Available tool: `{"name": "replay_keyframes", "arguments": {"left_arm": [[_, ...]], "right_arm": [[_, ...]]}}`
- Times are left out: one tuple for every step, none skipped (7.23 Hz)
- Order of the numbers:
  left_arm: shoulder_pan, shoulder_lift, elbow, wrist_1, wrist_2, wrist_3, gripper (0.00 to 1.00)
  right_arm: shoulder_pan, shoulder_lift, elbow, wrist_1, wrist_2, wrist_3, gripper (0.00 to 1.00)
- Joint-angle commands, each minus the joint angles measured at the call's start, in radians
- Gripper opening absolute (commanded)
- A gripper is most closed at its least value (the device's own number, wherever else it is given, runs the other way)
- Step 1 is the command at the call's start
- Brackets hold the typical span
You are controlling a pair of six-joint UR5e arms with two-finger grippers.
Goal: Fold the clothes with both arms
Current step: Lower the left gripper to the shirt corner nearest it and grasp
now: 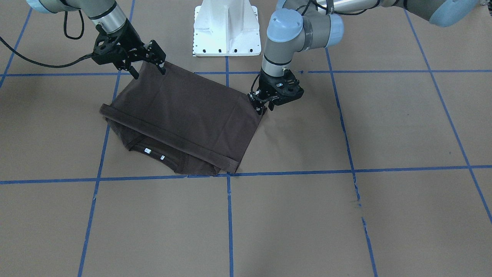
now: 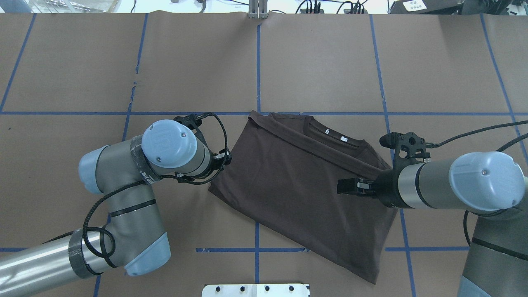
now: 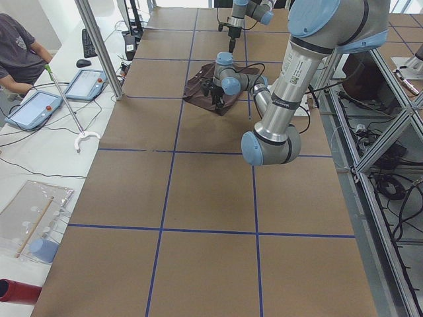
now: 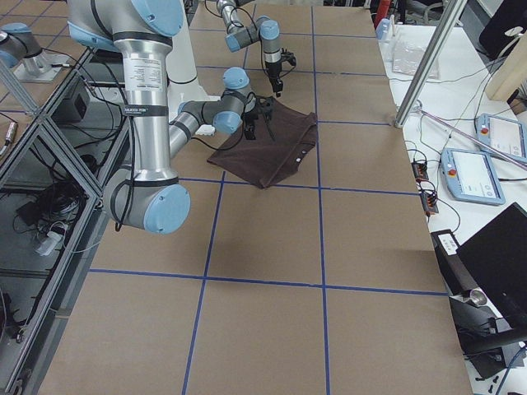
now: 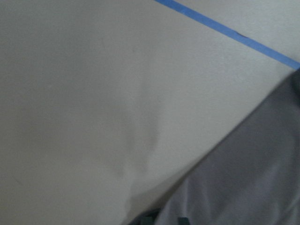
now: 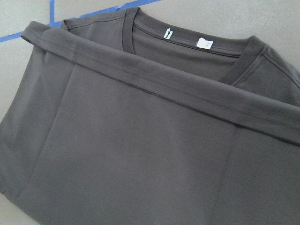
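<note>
T-shirt (image 1: pixel 184 111) lies folded on brown table (image 1: pixel 346 215).

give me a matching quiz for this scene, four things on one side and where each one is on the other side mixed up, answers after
Things
1. dark brown-grey short-sleeved T-shirt
2. white metal base pedestal
3. two small white neck labels
4. left arm's black two-finger tool

Places
a. inside the ribbed collar
b. at one edge of the shirt
c. lying folded on the brown paper table
d. at that table's robot-side edge

Pairs: 1-c, 2-d, 3-a, 4-b
</note>
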Motion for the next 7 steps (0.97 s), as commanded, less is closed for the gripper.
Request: {"name": "replay_keyframes", "arguments": {"left_arm": [[0.024,-0.008,0.019,-0.012,-0.003,-0.044,1.00],[0.039,-0.010,0.019,-0.010,-0.003,-0.046,1.00],[0.064,-0.004,0.019,-0.012,0.000,-0.048,1.00],[0.076,-0.004,0.020,-0.013,0.001,-0.052,0.91],[0.076,-0.004,0.020,-0.013,0.001,-0.061,0.56],[0.076,0.001,0.020,-0.013,0.003,-0.058,0.11],[0.076,0.001,0.019,-0.013,0.001,-0.052,0.00]], "right_arm": [[0.000,0.001,-0.001,0.000,0.002,-0.001,1.00],[0.000,0.002,-0.001,0.000,0.002,-0.001,1.00],[0.000,0.001,0.001,0.000,0.002,-0.001,1.00],[0.000,0.002,-0.001,0.000,0.002,-0.001,1.00],[0.000,0.002,-0.001,0.000,0.000,-0.001,1.00],[0.000,0.004,-0.001,-0.002,0.000,-0.001,1.00],[0.002,0.004,-0.001,0.000,0.000,-0.001,1.00]]}}
